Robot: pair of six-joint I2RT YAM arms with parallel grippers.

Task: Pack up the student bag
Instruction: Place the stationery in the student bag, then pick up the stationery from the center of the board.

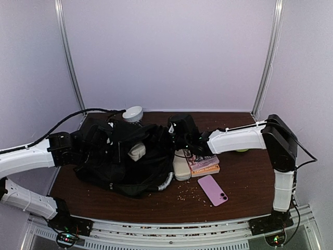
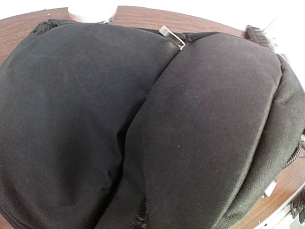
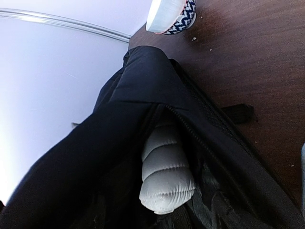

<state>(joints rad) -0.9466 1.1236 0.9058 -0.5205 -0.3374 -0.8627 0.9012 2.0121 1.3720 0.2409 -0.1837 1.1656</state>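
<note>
The student bag [image 1: 122, 166] lies slumped on the left half of the table, a black backpack with its grey-white handle [image 1: 165, 182] at the front. It fills the left wrist view [image 2: 143, 119], where no fingers show. My left gripper [image 1: 86, 148] is shut on its fabric at the left side. A white quilted pouch [image 3: 167, 176] sits in the open zipper mouth [image 1: 137, 151], untouched. My right gripper [image 1: 174, 136] is shut on the fabric at the bag's right side, just back from the pouch.
Right of the bag lie a second white pouch [image 1: 181, 166], a stack of books [image 1: 204, 164] and a pink phone [image 1: 212, 190]. A white bowl [image 1: 132, 113] stands at the back edge. Crumbs dot the brown table [image 1: 244, 177]. White walls enclose three sides.
</note>
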